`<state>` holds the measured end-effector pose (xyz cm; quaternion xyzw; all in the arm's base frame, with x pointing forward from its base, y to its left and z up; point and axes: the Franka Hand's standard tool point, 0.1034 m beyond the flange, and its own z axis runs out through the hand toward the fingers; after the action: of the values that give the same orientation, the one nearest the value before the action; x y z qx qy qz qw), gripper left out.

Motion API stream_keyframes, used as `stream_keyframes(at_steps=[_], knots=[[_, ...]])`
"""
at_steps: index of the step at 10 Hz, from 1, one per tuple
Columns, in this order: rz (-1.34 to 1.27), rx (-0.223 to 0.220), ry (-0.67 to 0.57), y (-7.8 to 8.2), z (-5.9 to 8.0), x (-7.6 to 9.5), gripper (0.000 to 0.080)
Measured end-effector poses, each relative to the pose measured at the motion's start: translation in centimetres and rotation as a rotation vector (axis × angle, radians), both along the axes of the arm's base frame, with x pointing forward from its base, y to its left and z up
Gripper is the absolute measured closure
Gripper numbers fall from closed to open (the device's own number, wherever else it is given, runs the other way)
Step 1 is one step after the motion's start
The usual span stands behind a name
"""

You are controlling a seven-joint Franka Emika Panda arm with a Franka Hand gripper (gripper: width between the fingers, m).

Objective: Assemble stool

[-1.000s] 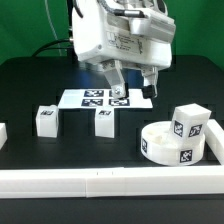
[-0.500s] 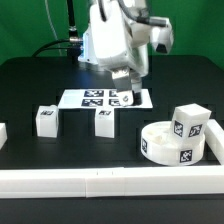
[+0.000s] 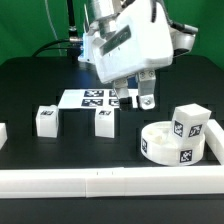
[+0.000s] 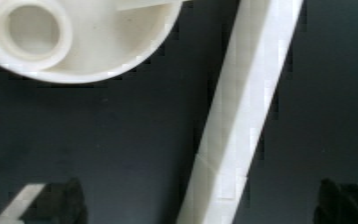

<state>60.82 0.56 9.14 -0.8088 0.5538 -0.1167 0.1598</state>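
Note:
The round white seat lies at the exterior view's right, with one tagged white leg resting tilted on it. Two more legs stand apart on the black table, one at the exterior view's left and one in the middle. My gripper hangs open and empty above the table, behind the middle leg and left of the seat. In the wrist view the gripper shows two dark fingertips set wide apart, with the seat and a white rail below.
The marker board lies behind the legs, under the gripper. A long white border rail runs along the front edge and another piece stands beside the seat at the right. A small white block sits at the far left.
The wrist has turned and the gripper has stayed in nearly the same place. The legs and the seat have not moved.

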Motion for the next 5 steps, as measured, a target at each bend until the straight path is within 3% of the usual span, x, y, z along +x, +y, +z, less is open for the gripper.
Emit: stream_keyframes(at_steps=[1, 2, 5], knots=[[0.032, -0.013, -0.004, 0.00, -0.01, 0.00, 0.0151], [0.132, -0.057, -0.011, 0.04, -0.10, 0.00, 0.0151], [0.481, -0.228, -0.028, -0.84, -0.40, -0.07, 0.0151]])
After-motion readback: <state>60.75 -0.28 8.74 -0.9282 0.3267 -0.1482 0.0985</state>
